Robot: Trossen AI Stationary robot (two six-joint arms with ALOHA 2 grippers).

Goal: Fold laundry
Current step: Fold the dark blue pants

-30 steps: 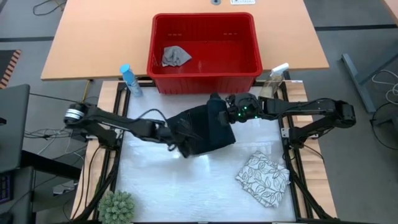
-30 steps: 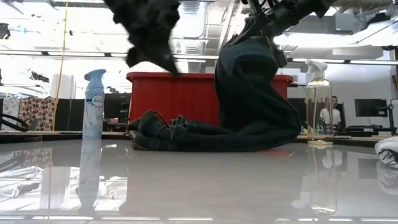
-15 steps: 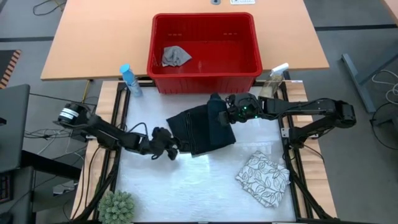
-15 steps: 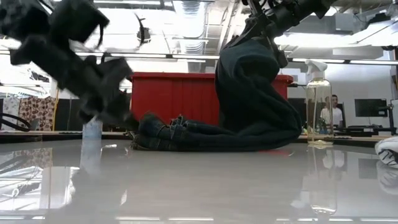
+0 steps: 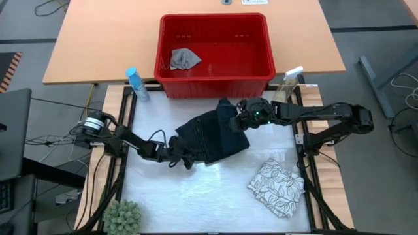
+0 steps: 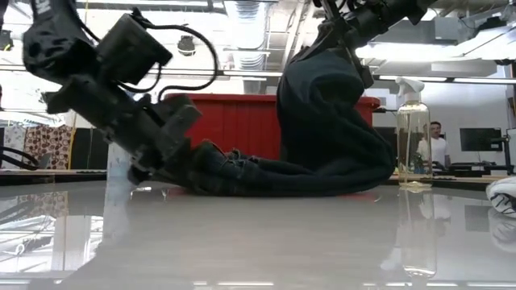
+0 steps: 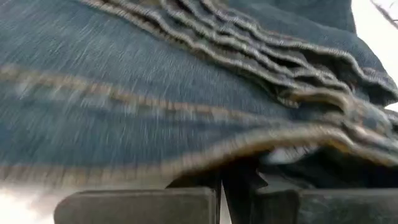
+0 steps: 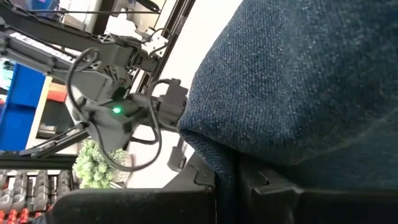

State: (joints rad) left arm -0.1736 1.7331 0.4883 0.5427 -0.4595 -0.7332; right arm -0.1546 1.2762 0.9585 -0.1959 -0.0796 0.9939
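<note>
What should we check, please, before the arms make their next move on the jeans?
1. Right end effector grip on the jeans: ok, shut on a fold and holding it up off the table in the low view.
2. Left end effector position: ok, down at the jeans' near-left edge, fingers shut.
3. Left end effector actually holding denim: cannot tell; its wrist view shows seams right against it, not a pinch.
4. Jeans flat for folding: not ok, their right part is still held up.
5. Leaf-print cloth: ok, lying apart from the jeans.
6. Grey cloth: not ok, still in the red basket.
</note>
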